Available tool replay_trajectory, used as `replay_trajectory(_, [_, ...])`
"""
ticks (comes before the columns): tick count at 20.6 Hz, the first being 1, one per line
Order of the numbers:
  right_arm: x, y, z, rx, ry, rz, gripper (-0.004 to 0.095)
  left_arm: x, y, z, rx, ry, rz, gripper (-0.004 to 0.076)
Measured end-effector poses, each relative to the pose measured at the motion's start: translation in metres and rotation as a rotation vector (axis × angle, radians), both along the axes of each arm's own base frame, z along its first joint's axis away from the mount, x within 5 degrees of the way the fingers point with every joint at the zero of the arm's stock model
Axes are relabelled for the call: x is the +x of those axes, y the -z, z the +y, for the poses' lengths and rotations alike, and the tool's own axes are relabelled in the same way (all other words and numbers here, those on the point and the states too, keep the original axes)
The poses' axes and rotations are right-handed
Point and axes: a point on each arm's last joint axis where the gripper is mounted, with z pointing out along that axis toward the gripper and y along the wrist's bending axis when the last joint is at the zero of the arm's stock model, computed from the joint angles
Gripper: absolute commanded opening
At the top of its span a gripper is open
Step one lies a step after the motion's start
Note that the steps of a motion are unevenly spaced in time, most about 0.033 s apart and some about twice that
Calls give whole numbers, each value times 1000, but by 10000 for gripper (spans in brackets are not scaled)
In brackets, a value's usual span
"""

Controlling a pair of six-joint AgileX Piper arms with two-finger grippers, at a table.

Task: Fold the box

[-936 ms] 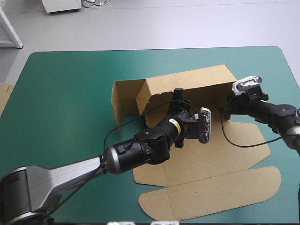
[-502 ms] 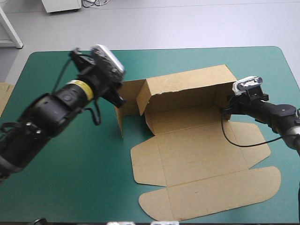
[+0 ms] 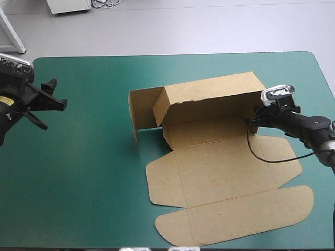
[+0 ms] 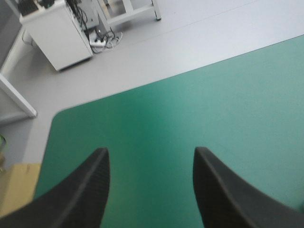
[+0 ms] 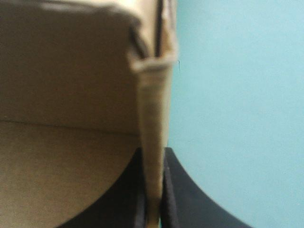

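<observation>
The brown box [image 3: 220, 157] lies mid-table with its back wall [image 3: 209, 99] raised, a side flap [image 3: 141, 112] standing at its left end, and the lid panels flat toward the near edge. My right gripper [image 3: 253, 121] is at the box's right end, shut on the upright right side wall [image 5: 153, 156], which runs between its fingers. My left gripper [image 3: 55, 97] hangs over the table's left part, far from the box, open with only teal-green cover [image 4: 190, 123] ahead of it [image 4: 151, 164].
More brown board [image 4: 16, 183] shows at the table's left edge, hidden behind the left arm in the high view. Bare teal-green cover [image 3: 84, 167] stretches between the left arm and the box.
My left arm has pulled out of the box and swung far to the left. The box and the right gripper have stayed put.
</observation>
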Motion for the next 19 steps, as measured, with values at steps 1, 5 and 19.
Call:
replay_trajectory(1, [0,0,0,4,5,3,-20,0,15,10,-69,-30,12,384])
replay_trajectory(5, [0,0,-1,35,35,23,-20,-16,76,25,-257,-109,31,384])
replay_trajectory(19, [-1,-24,3,88,18,212,-19,-32,162,17,-452,-170,184,384])
